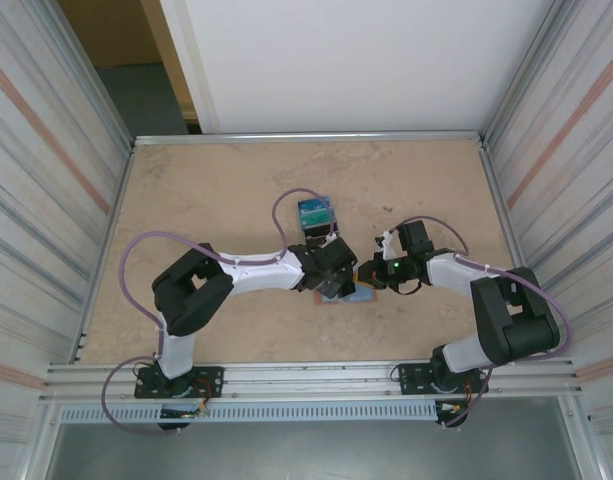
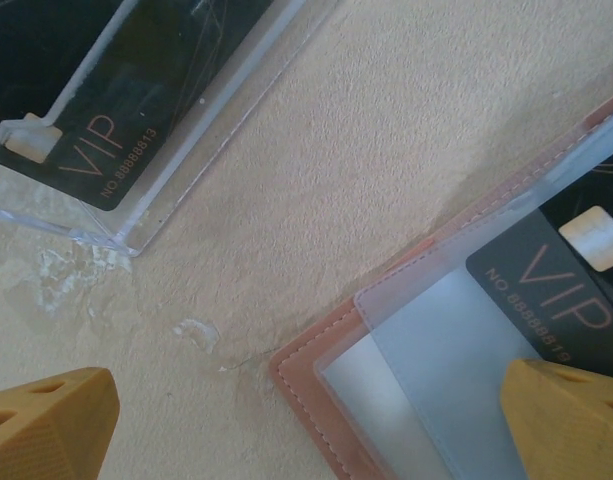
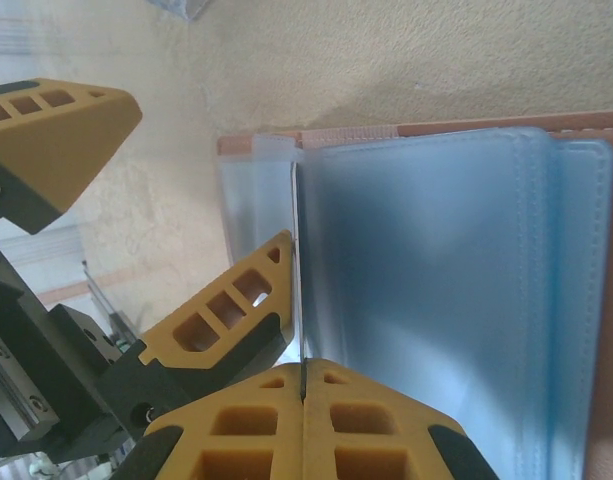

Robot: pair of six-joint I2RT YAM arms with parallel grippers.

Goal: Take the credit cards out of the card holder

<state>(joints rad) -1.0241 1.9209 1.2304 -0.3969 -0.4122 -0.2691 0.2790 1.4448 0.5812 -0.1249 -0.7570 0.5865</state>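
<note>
The salmon-pink card holder (image 1: 358,296) lies open on the table, its blue-grey sleeves (image 3: 436,300) fanned out. A dark credit card (image 2: 551,290) printed VIP sits in a frosted sleeve. My right gripper (image 3: 302,365) is shut on a thin sheet standing up from the holder; seen edge-on it looks like a sleeve page, and I cannot rule out a card. My left gripper (image 2: 308,400) is open over the holder's pink corner (image 2: 306,375), one finger (image 2: 576,420) above the sleeves and the other (image 2: 46,420) above bare table. The two grippers meet over the holder (image 1: 334,272) (image 1: 369,272).
A clear tiered stand (image 1: 316,214) with teal cards is just behind the holder; its acrylic edge (image 2: 136,215) and a dark VIP card (image 2: 96,150) in it are close to my left gripper. Striped side walls and a white back panel enclose the tan table (image 1: 216,200).
</note>
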